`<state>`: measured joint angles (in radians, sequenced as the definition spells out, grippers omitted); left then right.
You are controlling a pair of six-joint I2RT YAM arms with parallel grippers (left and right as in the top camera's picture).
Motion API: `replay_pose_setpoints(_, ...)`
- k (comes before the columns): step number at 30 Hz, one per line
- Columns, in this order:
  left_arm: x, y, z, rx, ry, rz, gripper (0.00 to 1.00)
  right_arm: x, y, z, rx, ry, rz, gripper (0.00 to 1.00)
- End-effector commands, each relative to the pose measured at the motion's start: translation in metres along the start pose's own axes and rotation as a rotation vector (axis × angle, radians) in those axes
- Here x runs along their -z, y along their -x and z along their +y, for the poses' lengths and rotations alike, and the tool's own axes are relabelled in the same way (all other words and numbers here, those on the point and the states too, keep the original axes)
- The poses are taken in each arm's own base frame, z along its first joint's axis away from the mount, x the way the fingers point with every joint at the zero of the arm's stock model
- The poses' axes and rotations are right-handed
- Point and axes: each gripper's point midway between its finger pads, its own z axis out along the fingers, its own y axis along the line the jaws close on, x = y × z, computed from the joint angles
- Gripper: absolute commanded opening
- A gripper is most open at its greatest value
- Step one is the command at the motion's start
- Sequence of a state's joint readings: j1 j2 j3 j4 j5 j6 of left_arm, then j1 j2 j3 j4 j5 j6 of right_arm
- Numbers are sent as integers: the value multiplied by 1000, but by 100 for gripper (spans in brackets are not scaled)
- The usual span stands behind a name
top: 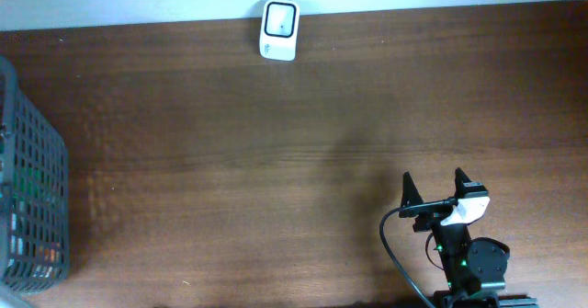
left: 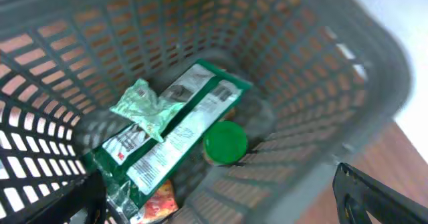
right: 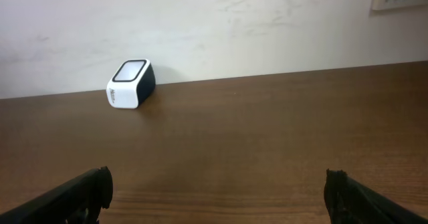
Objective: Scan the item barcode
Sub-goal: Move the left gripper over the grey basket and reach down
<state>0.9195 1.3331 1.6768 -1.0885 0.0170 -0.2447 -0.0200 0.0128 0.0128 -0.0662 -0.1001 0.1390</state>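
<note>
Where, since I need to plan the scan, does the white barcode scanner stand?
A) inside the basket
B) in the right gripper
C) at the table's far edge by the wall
C: the scanner stands on the table at its far edge by the wall, far from the basket.

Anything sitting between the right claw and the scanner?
Nothing. Only bare table lies between the right claw and the scanner, as the right wrist and overhead views both show.
</note>
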Motion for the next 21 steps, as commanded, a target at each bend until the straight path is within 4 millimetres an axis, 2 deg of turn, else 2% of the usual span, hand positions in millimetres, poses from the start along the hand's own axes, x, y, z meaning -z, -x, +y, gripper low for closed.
replay_pose_setpoints(1,-45,-7,12,-6,69,98,99,0,-3,0,-9,6,4,98)
replay_pose_setpoints(2,-59,-10,13,-25,74,128,100,0,-3,0,-9,6,4,98)
replay_pose_setpoints(4,-98,-13,6,-91,26,176,100,0,-3,0,-9,6,4,98)
replay_pose_setpoints(10,-162,-28,4,-136,28,250,99,0,-3,0,-9,6,4,98)
replay_pose_setpoints(14,-186,-45,-12,-206,6,301,99,0,-3,0,-9,6,4,98)
replay_pose_setpoints(18,-194,-56,-21,-241,21,324,98,0,-3,0,-9,6,4,98)
replay_pose_setpoints(21,-199,-60,-21,-242,23,341,98,0,-3,0,-9,5,4,98)
